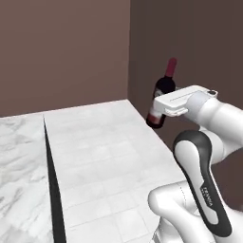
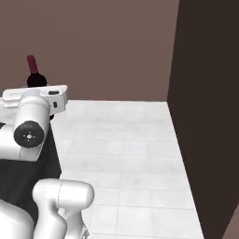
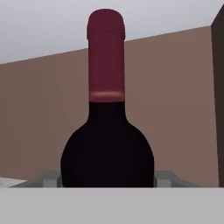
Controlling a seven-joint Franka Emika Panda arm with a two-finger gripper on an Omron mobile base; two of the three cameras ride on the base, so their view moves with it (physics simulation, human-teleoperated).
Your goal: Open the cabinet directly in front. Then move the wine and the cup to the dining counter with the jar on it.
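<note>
Brown walls and a pale tiled floor [image 1: 104, 156] surround the gripper [image 1: 163, 105], which pinches the wine [image 1: 163, 90] around its body, held upright, clear of the floor.

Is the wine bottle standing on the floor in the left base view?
No. The wine bottle hangs in the air above the pale tiled floor, held at its body by the gripper.
</note>
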